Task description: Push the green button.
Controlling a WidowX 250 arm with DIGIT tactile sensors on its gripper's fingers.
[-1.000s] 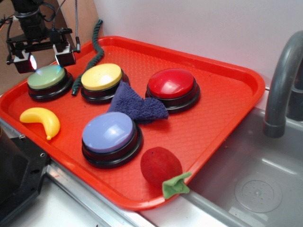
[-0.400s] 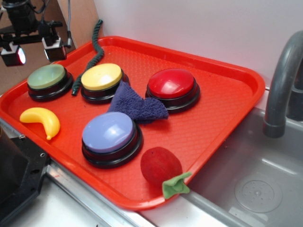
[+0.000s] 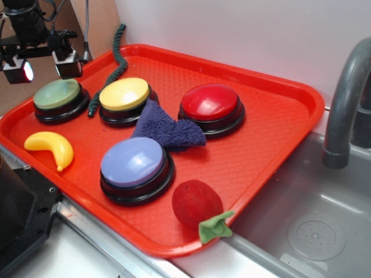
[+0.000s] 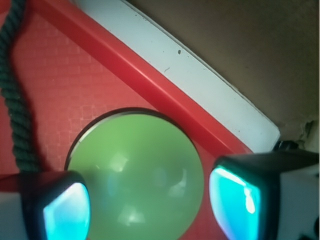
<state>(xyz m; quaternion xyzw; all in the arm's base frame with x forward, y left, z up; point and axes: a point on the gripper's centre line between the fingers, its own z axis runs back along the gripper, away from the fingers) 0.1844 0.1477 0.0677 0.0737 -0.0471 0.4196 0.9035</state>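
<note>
My jaws are wide apart and hold nothing. My gripper [image 3: 44,65] hangs just above the green button [image 3: 57,94], not touching it. The button sits at the far left of the red tray [image 3: 272,145], next to the yellow button [image 3: 124,94].

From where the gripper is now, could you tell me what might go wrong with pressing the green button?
1. The gripper hangs above the green button, open, fingers apart; a straight descent may straddle the dome rather than press it.
2. The yellow button sits close beside; sideways drift could hit it.
3. The dark rope lies next to the green button and could snag a finger.
</note>
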